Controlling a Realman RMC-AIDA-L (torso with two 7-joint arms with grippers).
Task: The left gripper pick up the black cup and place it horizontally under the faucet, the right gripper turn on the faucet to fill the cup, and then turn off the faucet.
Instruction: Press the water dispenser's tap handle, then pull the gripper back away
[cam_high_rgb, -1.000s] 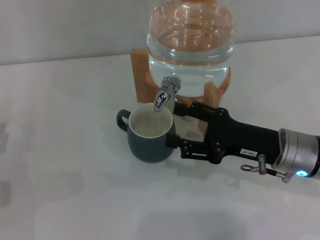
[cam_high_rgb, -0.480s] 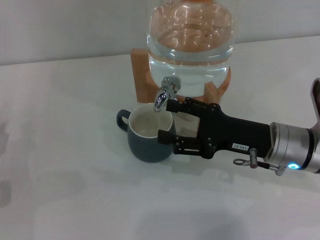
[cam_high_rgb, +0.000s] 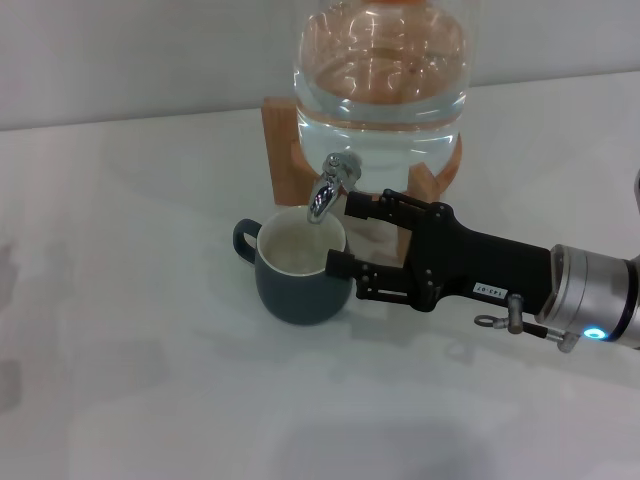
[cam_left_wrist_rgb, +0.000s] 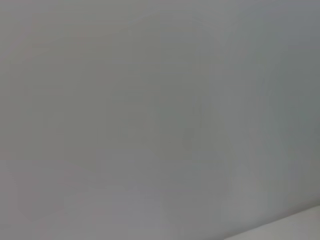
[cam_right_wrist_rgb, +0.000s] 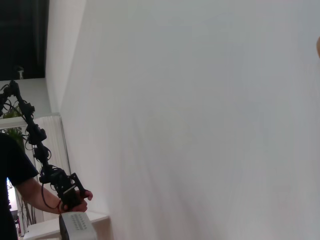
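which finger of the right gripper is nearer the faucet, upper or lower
The upper finger of the right gripper, just beside the faucet; the lower finger is above the right edge of the black cup.

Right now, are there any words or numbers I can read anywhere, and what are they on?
Small white label on the black body of the right gripper: it has dark print, but it is too small and blurred to read.
Black cup: no words.
Faucet and glass jar: no words.
Nothing else readable shows in any view.
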